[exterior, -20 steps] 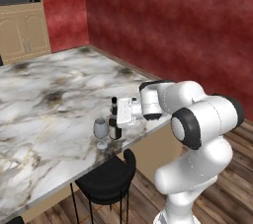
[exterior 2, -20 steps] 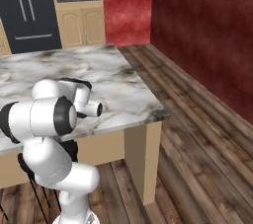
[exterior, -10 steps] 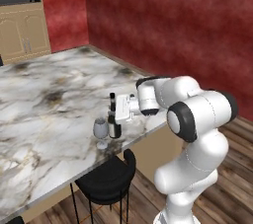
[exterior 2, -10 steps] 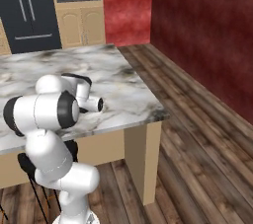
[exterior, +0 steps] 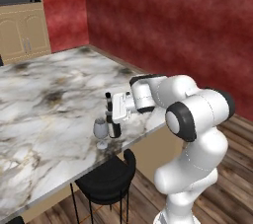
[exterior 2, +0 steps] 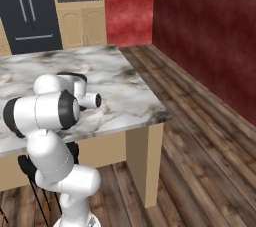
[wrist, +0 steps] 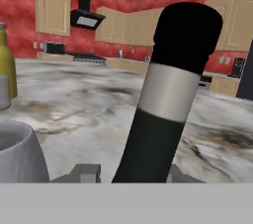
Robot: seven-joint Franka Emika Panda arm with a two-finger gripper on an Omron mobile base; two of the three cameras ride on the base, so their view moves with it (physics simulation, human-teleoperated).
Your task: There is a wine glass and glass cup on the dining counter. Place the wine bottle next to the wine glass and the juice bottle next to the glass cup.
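So from my end the gripper (exterior: 114, 115) is clamped around the wine bottle (exterior: 113, 119), which stands tilted on the dining counter (exterior: 44, 114), close to its near edge by the stool (exterior: 106, 181). The wine glass (exterior: 101, 130) is right beside the bottle, on its left in the left base view. In the hand view the bottle's neck fills the middle, with the juice bottle (wrist: 6, 60) and glass cup (wrist: 4, 91) farther back on the counter at the left edge.
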